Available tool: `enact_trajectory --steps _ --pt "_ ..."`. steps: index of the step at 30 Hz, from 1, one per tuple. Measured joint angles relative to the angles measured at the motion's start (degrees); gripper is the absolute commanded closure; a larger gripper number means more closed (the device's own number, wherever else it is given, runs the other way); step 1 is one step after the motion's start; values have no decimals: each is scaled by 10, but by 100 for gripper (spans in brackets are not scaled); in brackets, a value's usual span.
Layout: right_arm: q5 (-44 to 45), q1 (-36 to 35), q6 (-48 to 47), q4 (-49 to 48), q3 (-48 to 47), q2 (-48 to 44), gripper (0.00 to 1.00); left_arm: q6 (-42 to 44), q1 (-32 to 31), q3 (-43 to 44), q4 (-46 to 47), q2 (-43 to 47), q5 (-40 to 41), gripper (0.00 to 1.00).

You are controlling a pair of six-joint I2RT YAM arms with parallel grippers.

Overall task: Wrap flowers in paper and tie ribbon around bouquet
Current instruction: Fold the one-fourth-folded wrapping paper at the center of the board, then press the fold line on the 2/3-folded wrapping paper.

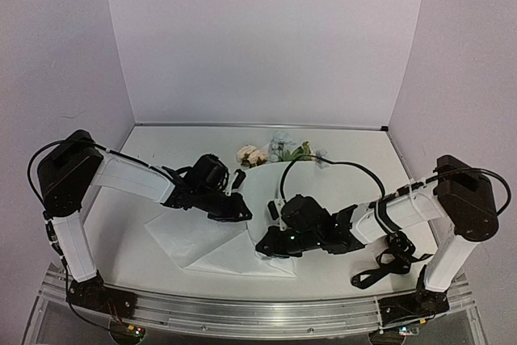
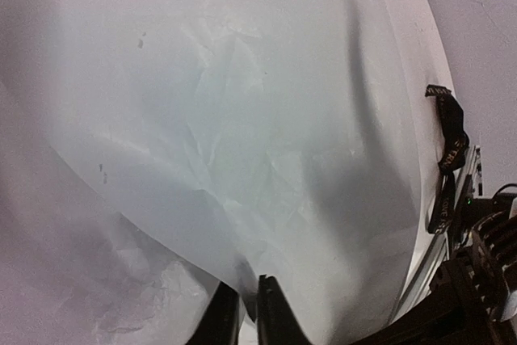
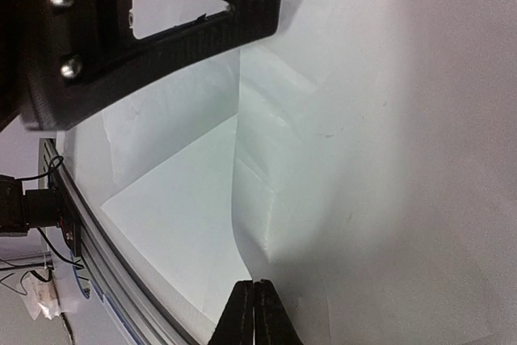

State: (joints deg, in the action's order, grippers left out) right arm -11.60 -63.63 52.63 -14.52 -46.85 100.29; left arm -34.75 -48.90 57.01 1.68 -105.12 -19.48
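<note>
Left gripper (image 2: 250, 317) jaws narrow, seemingly nipping a fold of the paper (image 2: 242, 119); right gripper (image 3: 254, 314) jaws pressed together at a fold in the paper's near part; flowers (image 1: 271, 153) beyond the paper, apart; ribbon (image 1: 392, 261) right of the paper.

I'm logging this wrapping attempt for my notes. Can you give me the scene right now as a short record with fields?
paper: folded, lying on the table, near side
flowers: far side, unwrapped, apart from paper
ribbon: near-right corner, loose, untied
left gripper: pinching a paper edge
right gripper: shut, low over paper
</note>
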Motion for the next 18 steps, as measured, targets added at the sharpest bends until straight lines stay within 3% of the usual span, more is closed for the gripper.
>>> enact_trajectory --steps 7,11,18 --pt "-10 1 6 1 0 -1 63 -8 1 0 21 -2 1 100" --pt "-14 1 10 13 8 -23 58 -7 1 0 20 -2 2 100" --pt "-13 1 8 34 44 -99 58 -6 1 0 9 0 13 100"
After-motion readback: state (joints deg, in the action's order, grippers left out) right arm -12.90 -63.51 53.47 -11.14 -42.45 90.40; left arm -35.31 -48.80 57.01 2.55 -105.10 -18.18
